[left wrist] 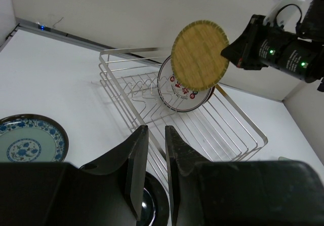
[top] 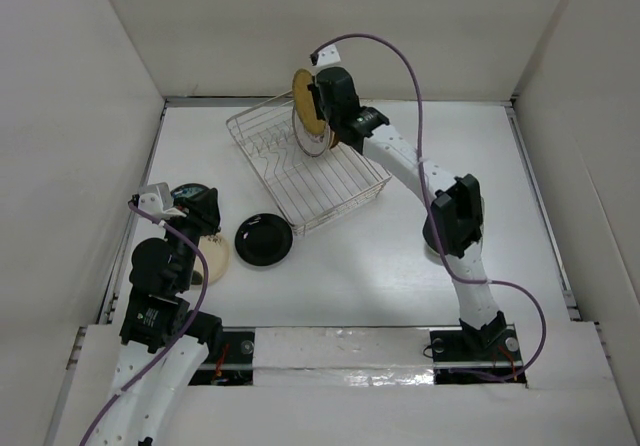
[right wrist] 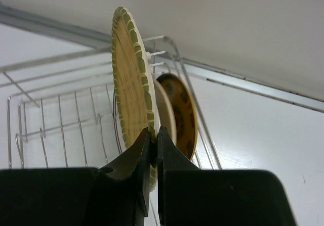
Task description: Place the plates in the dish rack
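Below the right end effector stands the rack. It is clamped on the rim of a tan plate, held on edge, evidently to suit a slot beside two racked plates. Left end effector: slightly parted, empty, above a black plate.

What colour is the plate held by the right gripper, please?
The plate is woven tan, green-flecked rim; best in left wrist view.

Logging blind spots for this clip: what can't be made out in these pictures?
Top view: cream plate half under the left arm.
Left wrist: black plate mostly behind the left tool; blue plate cut by the frame edge.
Right wrist: white plate mostly behind the woven plate.
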`<state>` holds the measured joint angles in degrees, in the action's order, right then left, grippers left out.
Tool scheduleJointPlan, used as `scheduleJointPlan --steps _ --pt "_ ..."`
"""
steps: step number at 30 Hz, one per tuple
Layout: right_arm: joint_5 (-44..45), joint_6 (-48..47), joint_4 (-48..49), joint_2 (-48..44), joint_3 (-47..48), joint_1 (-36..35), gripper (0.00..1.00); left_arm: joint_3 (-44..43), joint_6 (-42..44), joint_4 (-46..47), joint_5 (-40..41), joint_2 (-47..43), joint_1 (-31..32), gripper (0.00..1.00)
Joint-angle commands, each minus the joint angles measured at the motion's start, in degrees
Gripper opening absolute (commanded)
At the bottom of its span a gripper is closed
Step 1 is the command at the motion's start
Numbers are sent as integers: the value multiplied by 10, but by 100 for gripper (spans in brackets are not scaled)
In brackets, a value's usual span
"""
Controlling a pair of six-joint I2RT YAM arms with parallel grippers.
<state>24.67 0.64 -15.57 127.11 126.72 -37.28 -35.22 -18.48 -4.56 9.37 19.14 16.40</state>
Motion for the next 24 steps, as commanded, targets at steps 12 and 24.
scheduleJointPlan --steps 12,24 --pt "38 -8 12 20 -20 -61 0 1 6 22 0 -4 2 18" --pt "-76 100 91 -174 -199 8 59 2 6 23 -8 -16 2 18"
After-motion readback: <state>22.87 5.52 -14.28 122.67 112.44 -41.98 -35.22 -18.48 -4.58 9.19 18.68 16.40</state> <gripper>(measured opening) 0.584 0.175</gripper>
